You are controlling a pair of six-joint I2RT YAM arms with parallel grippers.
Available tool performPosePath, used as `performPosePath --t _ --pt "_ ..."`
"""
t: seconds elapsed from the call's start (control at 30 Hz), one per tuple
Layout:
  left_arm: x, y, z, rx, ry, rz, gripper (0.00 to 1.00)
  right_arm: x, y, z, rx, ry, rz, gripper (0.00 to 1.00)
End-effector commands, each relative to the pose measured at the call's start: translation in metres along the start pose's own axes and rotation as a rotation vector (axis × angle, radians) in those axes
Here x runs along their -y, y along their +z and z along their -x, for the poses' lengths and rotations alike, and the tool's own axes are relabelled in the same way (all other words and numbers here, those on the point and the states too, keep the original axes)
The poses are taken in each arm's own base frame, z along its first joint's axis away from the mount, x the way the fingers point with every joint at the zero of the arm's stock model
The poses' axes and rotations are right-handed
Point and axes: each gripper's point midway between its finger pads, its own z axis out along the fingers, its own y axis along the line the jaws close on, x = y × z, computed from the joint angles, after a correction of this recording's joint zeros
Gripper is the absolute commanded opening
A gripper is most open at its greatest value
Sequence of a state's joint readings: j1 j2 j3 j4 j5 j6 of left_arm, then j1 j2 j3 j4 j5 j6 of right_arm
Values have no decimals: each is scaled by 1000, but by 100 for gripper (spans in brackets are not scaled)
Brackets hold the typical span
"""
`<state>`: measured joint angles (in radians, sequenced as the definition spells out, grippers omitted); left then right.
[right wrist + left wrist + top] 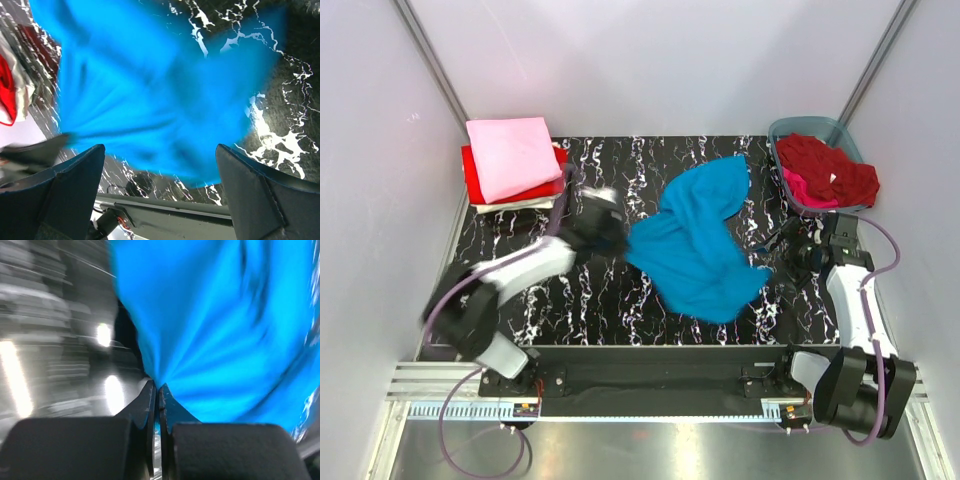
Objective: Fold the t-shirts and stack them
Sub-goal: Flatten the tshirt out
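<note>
Your left end effector (608, 232) (157, 386) is clenched on the turquoise t-shirt (695, 240) (215, 315). In its wrist view the two fingers meet tip to tip with a pinch of blue cloth between them, and the fabric fans out from that pinch in taut folds. From above you see it gripping the shirt's edge on the side nearest that arm. The arm and end effector look blurred there.

Outward from the pinch, the rest of the shirt lies crumpled and unfolded across the middle of the black marbled desk (620, 310), stretching away toward your other arm.

Your right end effector (790, 252) (159, 150) is released, its fingers spread wide with nothing between them. It sits just beside the shirt's opposite edge; you cannot tell whether it touches the cloth. Its wrist view looks over the turquoise t-shirt (150, 85) lying ahead of the fingers.

Beyond the left end effector, in the far corner on its own side, a folded stack rests on the desk: the pale pink t-shirt (512, 155) on top, the bright red t-shirt (472, 178) under it, and the white t-shirt (530, 206) showing at the bottom edge.

Just beyond the right end effector, in the other far corner, the tub (800, 127) holds the dark red t-shirt (825, 165) heaped over the magenta t-shirt (800, 188).
</note>
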<state>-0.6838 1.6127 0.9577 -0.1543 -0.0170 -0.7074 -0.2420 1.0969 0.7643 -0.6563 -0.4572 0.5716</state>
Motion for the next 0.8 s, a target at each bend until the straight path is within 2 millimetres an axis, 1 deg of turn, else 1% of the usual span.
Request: performPosePath --t 0.0,0.03,0.07,0.1,0.13,0.17,0.2,0.27,0.33,0.37,0.4,0.43,0.47,0.5,0.53,0.57,0.6,0.63,0.67,0.7,0.73,0.77 --pt "-79 -78 66 175 -53 141 1 -8 -10 -3 26 -37 33 100" --pt "-94 -87 73 183 -58 174 5 -10 -11 -3 32 -37 44 100" --pt "-113 -96 82 193 -78 208 28 -11 -11 -4 30 -36 58 100" --pt "-119 -101 86 172 -45 229 51 -12 -10 -4 27 -27 63 100" --pt "-124 -103 87 152 -45 257 69 -13 -9 -6 20 -26 65 100" --pt "-131 -105 88 142 -51 302 81 -14 -9 -6 17 -28 68 100" --pt "-129 -104 86 112 -58 305 99 -14 -9 -6 14 -32 67 100" --pt "-127 -103 76 94 -82 302 99 -12 -11 -7 15 -37 56 100" --pt "-121 -114 74 129 -110 279 99 -11 -13 -6 23 -56 48 100" --pt "-124 -116 65 128 -120 288 99 -8 -14 -7 26 -58 35 100" --pt "-120 -128 64 158 -141 272 99 -7 -13 -8 27 -64 33 100" --pt "-120 -133 61 167 -151 273 99 -7 -14 -8 32 -64 37 100" --pt "-126 -136 48 153 -161 301 99 -5 -11 -10 27 -59 37 100" --pt "-124 -146 47 185 -178 289 99 -5 -10 -11 24 -47 44 100" --pt "-125 -149 42 186 -184 293 99 -6 -8 -13 16 -38 52 100" --pt "-132 -149 29 166 -189 317 99 -6 -3 -16 14 -35 59 100" --pt "-134 -152 26 179 -199 317 99 -16 1 -27 -16 -54 72 100" --pt "-137 -153 21 176 -205 322 98 -20 7 -35 -35 -73 66 100" --pt "-143 -148 9 158 -211 332 98 -26 12 -39 -28 -111 49 100" --pt "-144 -148 7 164 -220 325 98 -42 17 -65 -89 -167 62 100" --pt "-146 -146 2 162 -226 325 98 -46 25 -79 -128 -194 49 100" --pt "-146 -142 -3 159 -232 309 98 -57 31 -84 -125 -194 54 98"
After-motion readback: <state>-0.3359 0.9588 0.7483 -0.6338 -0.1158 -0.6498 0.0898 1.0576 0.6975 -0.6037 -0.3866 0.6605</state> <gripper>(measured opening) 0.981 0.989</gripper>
